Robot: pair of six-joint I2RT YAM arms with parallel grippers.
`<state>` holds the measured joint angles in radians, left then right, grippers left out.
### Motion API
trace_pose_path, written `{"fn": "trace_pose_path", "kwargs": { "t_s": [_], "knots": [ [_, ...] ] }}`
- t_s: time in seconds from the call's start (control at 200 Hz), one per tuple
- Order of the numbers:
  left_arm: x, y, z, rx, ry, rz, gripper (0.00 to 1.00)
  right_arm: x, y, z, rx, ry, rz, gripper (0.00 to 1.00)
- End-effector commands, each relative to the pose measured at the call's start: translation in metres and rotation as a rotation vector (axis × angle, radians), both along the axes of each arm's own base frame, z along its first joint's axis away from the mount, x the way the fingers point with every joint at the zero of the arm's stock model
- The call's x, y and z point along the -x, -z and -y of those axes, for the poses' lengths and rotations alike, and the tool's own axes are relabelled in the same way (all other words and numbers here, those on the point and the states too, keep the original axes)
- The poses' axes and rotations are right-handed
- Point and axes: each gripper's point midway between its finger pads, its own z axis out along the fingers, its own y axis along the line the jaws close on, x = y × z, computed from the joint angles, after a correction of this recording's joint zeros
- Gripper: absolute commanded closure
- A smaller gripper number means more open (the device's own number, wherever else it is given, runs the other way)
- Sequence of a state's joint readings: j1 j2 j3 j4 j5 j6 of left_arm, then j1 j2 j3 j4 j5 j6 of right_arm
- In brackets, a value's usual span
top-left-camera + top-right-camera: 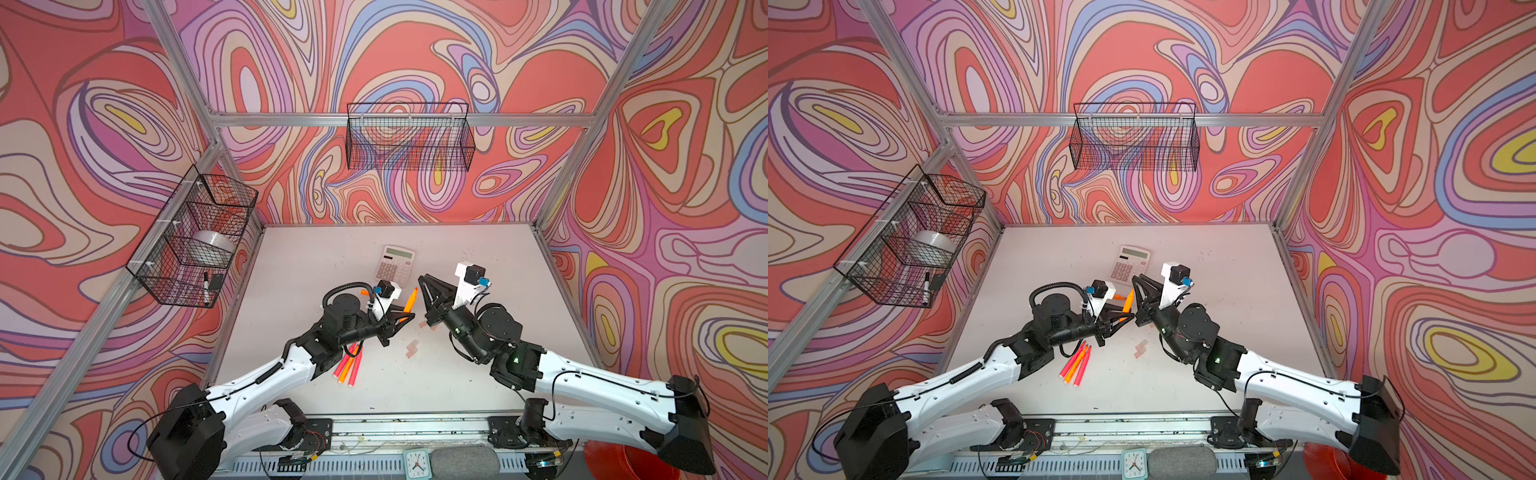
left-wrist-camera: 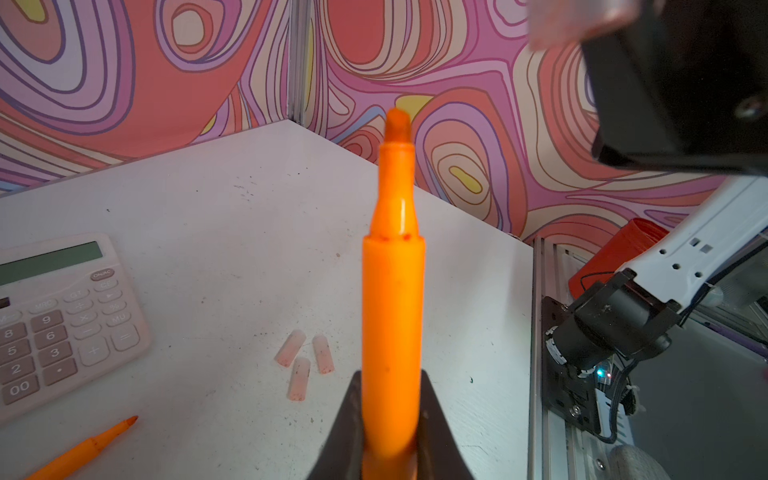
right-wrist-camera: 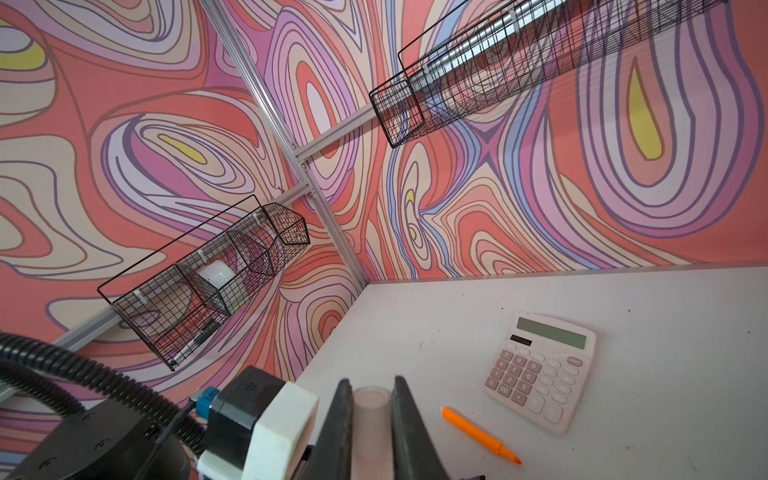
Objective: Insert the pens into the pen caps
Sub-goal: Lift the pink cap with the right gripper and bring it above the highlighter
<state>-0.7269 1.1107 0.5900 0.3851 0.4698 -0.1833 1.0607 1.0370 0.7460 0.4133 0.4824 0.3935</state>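
Note:
My left gripper [image 1: 405, 316] [image 2: 392, 378] is shut on an orange pen [image 1: 410, 300] [image 2: 392, 291], whose bare tip points up toward the right gripper. My right gripper [image 1: 422, 279] [image 3: 371, 384] is shut on a translucent pale-pink pen cap [image 3: 371, 401], open end outward, just beyond the pen tip. A bundle of pink-red and orange pens [image 1: 351, 365] lies under the left arm. Another orange pen [image 3: 478, 434] [image 2: 83, 451] lies by the calculator. Several loose pen caps [image 2: 297, 361] [image 1: 411, 349] rest on the table between the arms.
A pink calculator [image 1: 395, 266] lies behind the grippers. A wire basket [image 1: 409, 137] hangs on the back wall. A second wire basket [image 1: 195, 237] on the left wall holds a tape roll and a black-capped marker [image 1: 206, 286]. A small clock [image 1: 415, 463] stands at the front edge.

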Motion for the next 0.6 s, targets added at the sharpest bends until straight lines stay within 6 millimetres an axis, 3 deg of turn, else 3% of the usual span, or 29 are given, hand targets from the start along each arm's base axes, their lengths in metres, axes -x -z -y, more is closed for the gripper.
{"fn": "trace_pose_path", "kwargs": {
  "t_s": [0.0,0.596],
  "knots": [
    [0.004,-0.020,0.004,0.037,0.034,0.048,1.00,-0.003,0.002,-0.001,-0.001,0.010,0.006,1.00],
    [0.005,-0.022,0.002,0.041,0.031,0.061,1.00,-0.018,0.011,0.005,-0.010,0.091,-0.026,1.00]
  ]
}}
